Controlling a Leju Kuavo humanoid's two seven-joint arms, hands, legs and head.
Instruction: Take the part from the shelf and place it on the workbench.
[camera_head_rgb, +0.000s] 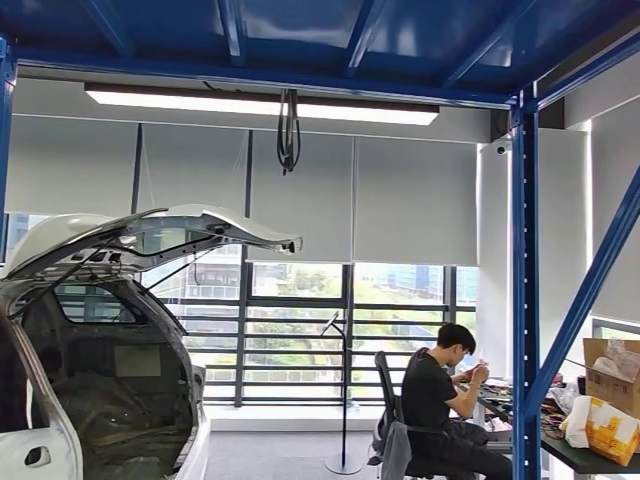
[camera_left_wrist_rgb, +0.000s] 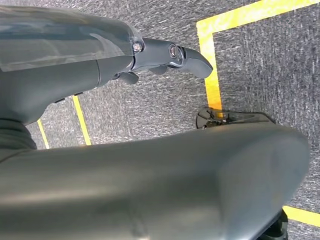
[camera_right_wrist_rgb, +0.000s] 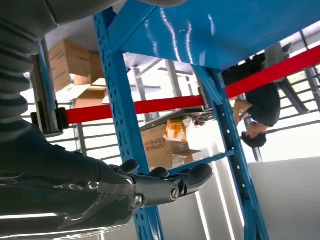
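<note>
boxes (camera_head_rgb: 613, 372) on desk — one open, wrapped item inside | left robot hand (camera_left_wrist_rgb: 166, 57) empty, fingers straight | right robot hand (camera_right_wrist_rgb: 166, 186) likewise

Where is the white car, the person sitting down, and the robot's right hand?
white car (camera_head_rgb: 98, 400), head view, on the inside of its open boot.
person (camera_head_rgb: 426, 395), head view, on the black shirt, seated at the bench.
right hand (camera_right_wrist_rgb: 166, 185), right wrist view, on the dark fingers, holding nothing.

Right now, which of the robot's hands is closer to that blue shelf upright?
Right. The right hand reaches out just in front of the blue upright, holding nothing. The left hand hangs over grey carpet with yellow floor tape.
</note>
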